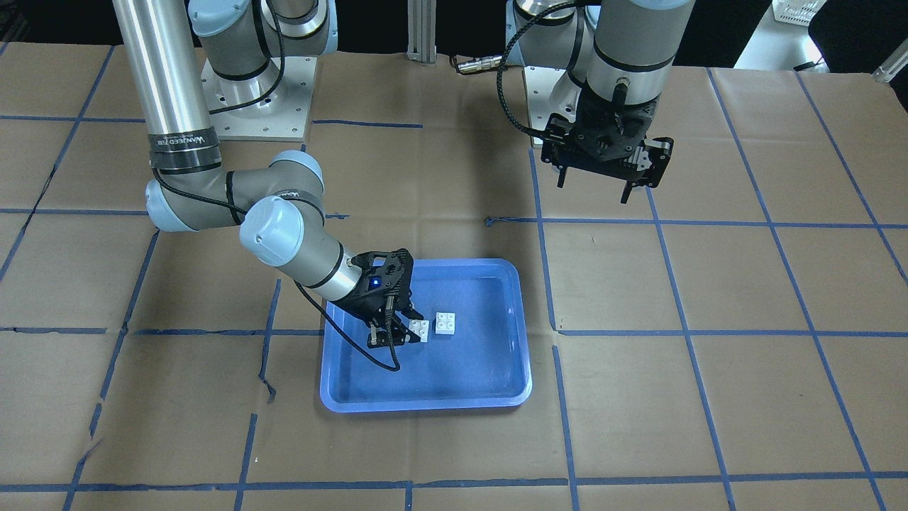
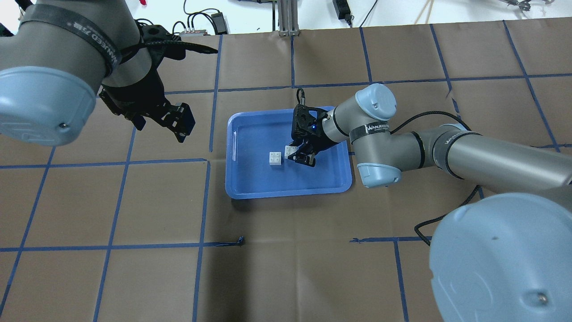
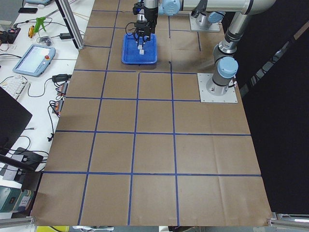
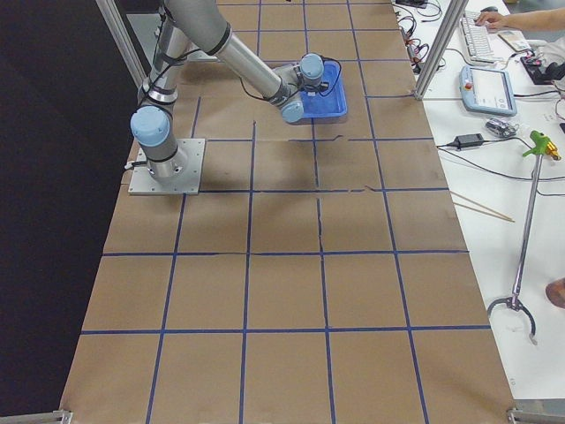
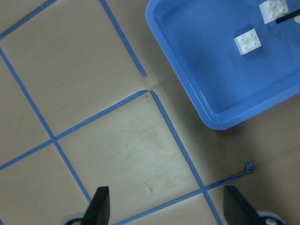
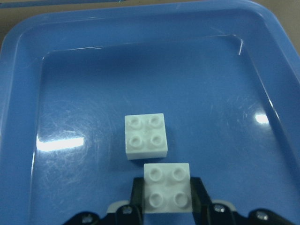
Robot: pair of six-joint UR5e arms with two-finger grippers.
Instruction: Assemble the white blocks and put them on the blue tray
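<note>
One white block (image 6: 167, 187) seems pinched; right gripper (image 6: 167, 200) cropped.

Paper tabletop (image 2: 286, 277) w/ blue tape grid (image 2: 111, 246); teach pendant (image 4: 488, 91), keyboard (image 4: 477, 37) on bench (image 4: 530, 221)

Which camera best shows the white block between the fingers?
The right wrist view: the gripped block fills the foreground, studs clear, the right gripper closed on its sides. Front and overhead views show it small, partly hidden by the gripper; the left wrist view catches it at the edge; the side views, at most a speck.
</note>
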